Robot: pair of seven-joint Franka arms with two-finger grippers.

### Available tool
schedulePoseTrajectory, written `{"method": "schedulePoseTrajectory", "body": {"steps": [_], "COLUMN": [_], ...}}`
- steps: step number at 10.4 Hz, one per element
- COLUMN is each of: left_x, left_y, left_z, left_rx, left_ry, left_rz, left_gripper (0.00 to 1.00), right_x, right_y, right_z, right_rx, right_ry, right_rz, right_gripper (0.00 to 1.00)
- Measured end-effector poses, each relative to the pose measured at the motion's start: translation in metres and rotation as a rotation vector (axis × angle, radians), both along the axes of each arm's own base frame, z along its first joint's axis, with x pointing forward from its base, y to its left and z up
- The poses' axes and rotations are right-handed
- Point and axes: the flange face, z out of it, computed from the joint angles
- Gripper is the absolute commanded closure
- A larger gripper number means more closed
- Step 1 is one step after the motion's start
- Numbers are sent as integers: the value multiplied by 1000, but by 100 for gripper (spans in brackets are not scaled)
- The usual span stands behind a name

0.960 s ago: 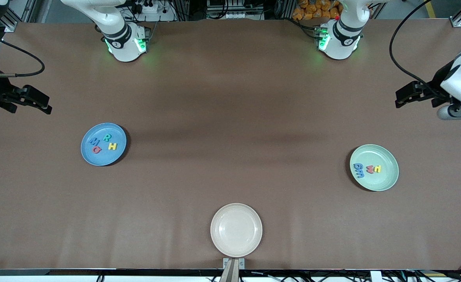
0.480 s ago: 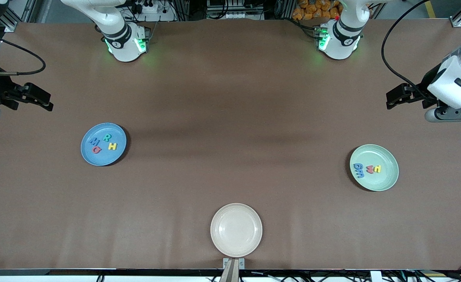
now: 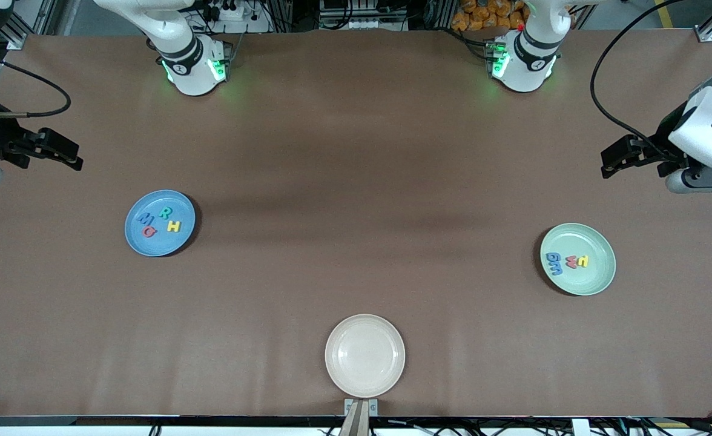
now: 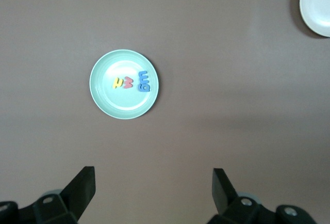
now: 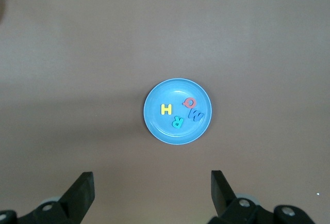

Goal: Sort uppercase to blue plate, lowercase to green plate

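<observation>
The blue plate (image 3: 160, 223) holds the uppercase letters: teal R (image 3: 166, 212), yellow H (image 3: 174, 226), red Q (image 3: 149, 231) and blue M (image 3: 145, 219); it also shows in the right wrist view (image 5: 178, 111). The green plate (image 3: 577, 259) holds the lowercase letters: yellow one (image 3: 582, 261), red one (image 3: 571, 261) and two blue ones (image 3: 554, 264); it also shows in the left wrist view (image 4: 124, 83). My right gripper (image 3: 68, 158) is open and empty, high above the right arm's end of the table. My left gripper (image 3: 611, 165) is open and empty, high above the left arm's end.
A cream plate (image 3: 365, 355) lies empty near the table's front edge in the middle; its rim shows in the left wrist view (image 4: 315, 4). A metal bracket (image 3: 361, 409) sits at the table edge below it.
My left gripper swung toward the table's middle, then back a little toward the left arm's end. My right gripper barely moved. The plates and letters have not moved.
</observation>
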Motion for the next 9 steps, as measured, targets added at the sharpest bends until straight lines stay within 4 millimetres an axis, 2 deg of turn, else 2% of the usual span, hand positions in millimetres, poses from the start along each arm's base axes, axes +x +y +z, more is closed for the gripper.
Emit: {"method": "schedulePoseTrajectory", "body": {"steps": [2, 5, 9], "left_x": [1, 1, 1], "left_y": [0, 0, 0], "left_z": [1, 1, 1], "left_rx": [-1, -2, -2], "left_ry": [-9, -11, -11], "left_rz": [0, 0, -1], "left_gripper": [0, 0, 0], "right_x": [-1, -7, -4], "right_y": [2, 8, 28], "right_z": [5, 24, 36], "right_rx": [1, 5, 17], "right_ry": [-19, -64, -133], "right_rz": [-13, -29, -19], "right_gripper": [0, 0, 0]}}
